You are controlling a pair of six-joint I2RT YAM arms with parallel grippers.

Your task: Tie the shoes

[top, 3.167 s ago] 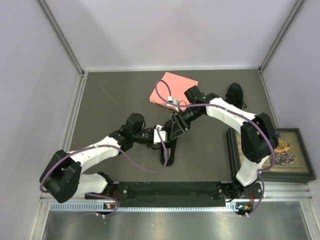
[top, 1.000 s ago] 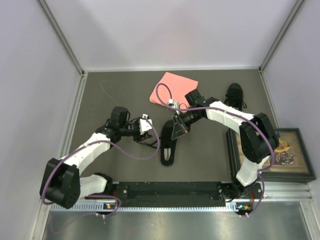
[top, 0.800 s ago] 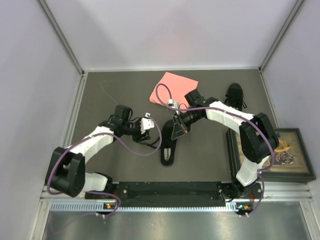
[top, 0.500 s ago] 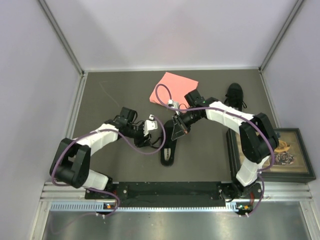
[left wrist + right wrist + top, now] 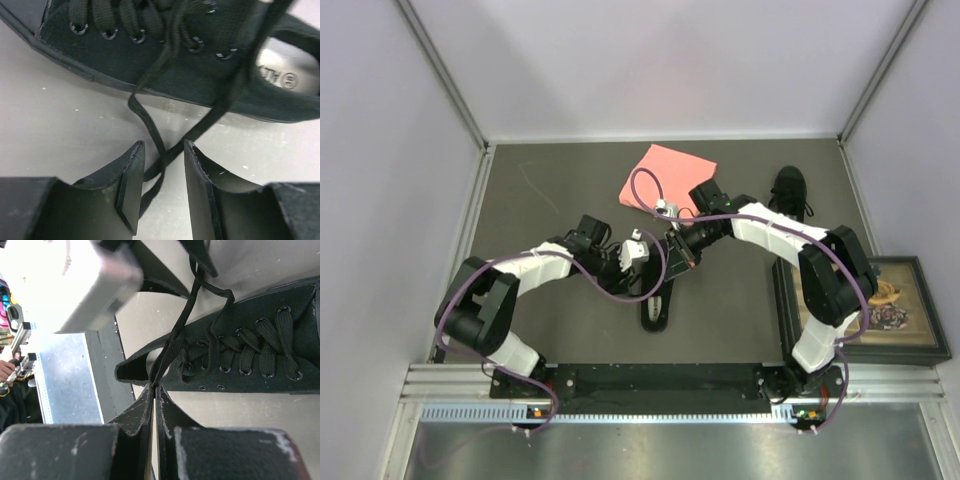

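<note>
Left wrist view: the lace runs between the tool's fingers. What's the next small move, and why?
Probably close the left tool on the loose lace: it lies between the open fingers, ungripped, on the table beside the shoe. The right tool is shut on the taut lace, so tying likely needs both ends held.

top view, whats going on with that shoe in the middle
Two robot arms are working on tying the black shoe in the middle of the table. The right tool is shut on a lace, pinching it at its tips. The left tool sits beside the shoe, jaws apart, with loose lace strands running between them, not yet pinched. No knot shows yet. The second shoe lies untouched at the far right.
</note>
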